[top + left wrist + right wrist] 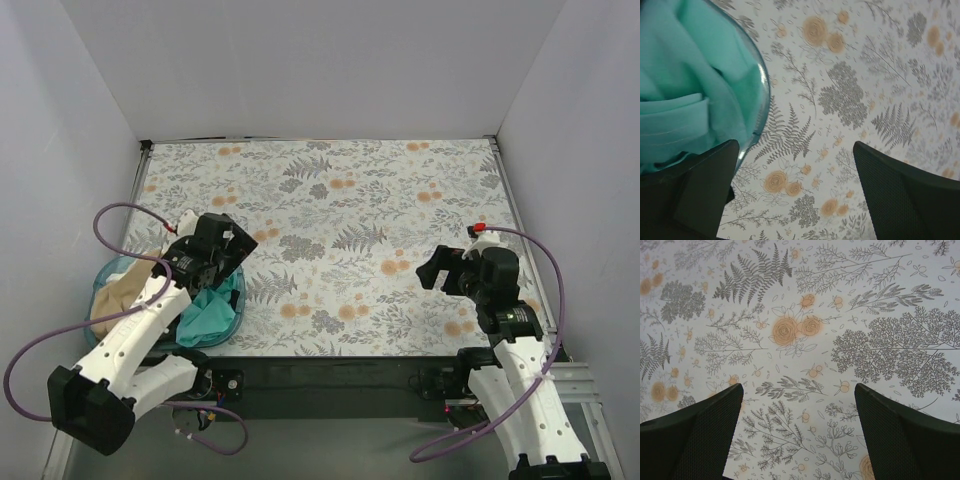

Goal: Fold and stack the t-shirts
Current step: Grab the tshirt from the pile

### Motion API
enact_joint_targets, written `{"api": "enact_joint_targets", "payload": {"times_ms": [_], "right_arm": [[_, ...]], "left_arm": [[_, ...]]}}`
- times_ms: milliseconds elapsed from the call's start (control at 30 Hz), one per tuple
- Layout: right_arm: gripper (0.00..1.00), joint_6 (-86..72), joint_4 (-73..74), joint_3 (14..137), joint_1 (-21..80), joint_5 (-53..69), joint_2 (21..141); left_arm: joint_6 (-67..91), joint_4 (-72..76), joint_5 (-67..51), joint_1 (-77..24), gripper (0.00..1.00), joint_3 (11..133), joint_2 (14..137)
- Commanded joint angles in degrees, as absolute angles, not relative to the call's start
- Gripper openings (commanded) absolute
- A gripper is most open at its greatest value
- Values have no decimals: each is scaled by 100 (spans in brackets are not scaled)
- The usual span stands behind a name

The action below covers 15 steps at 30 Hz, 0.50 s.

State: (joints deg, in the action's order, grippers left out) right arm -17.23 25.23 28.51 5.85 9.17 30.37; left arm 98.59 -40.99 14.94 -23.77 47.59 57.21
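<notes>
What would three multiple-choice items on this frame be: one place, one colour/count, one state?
1. Where do both shirts lie?
A. Spread flat mid-table
B. In the blue basket at the near-left corner of the table
C. Hanging off the far edge

2. Which shirts show?
A. One red
B. Three white
C. One teal-green t-shirt, one tan-beige t-shirt

3. How is the right gripper?
A. Open, empty, over bare table
B. Shut on a shirt
C. Shut, empty

Key:
1 B, the top view shows both bunched in the basket.
2 C, only those two cloths show.
3 A, the right wrist view shows the fingers apart with only floral table between them.
</notes>
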Motion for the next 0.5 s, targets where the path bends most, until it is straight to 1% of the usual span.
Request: {"api": "enact_joint_targets", "payload": {"times_ms": [0, 100, 167, 267, 367, 467], "right_arm": [[98, -1573, 2435, 2979, 571, 1116, 3199], [98, -1573, 2426, 2971, 571, 1038, 3199], [99, -1582, 2435, 2962, 571, 1020, 3129], [98, -1591, 2426, 2936, 571, 958, 2997], [98, -1600, 2426, 2909, 571, 870, 2892], [98, -1617, 2435, 2900, 571, 800, 2856]], "left_arm": [[10704, -5546, 3110, -2382, 98, 5273, 5520], [10881, -5906, 3609, -2382, 98, 5335, 5178], [11361, -6344, 3814, -2382, 98, 5379, 4966], [11364, -6275, 3990, -2373, 98, 5327, 4782], [11329, -6152, 3981, -2373, 98, 5265, 4903], [11575, -6328, 4165, -2373, 98, 5282, 5123]]}}
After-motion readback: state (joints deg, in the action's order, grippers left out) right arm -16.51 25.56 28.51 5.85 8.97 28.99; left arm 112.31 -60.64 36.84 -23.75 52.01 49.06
